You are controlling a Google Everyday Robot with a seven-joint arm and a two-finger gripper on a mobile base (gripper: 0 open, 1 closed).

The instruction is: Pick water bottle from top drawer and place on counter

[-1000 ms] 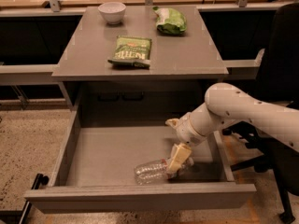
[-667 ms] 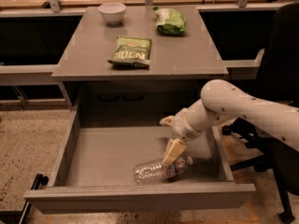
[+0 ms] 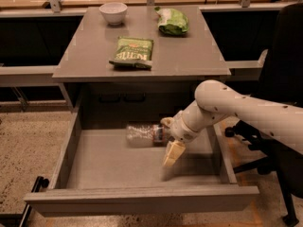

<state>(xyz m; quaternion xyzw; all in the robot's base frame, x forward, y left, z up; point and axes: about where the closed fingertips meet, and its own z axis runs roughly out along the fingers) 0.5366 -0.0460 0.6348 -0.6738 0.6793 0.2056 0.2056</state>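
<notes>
Reaching into the top drawer [image 3: 142,200] from the right, the gripper [image 3: 167,142] was open in front of the water bottle [image 3: 142,134], one tan finger [image 3: 173,153] hanging below the bottle's near end and the other showing just above it. The bottle lay horizontal, sticking out to the left of the claw, near the back of the box, though whether it touched the drawer's grey floor could not be told for certain. The white arm [image 3: 236,109] ran back from the claw over the drawer's right wall.

Above the open drawer, the counter [image 3: 184,56] carried a green snack bag [image 3: 133,52] near its middle, a second green bag [image 3: 173,21] at the back, right of centre, and a small white bowl [image 3: 113,12] at the far left. Bare grey surface remained along the front edge and the right side. A black chair [image 3: 284,74] stood to the right of the arm.

Judged from this, the grasp was still to be made. What was left was gripping the bottle, raising it past the counter's edge, carrying it over a bare patch, setting it down and letting go.
</notes>
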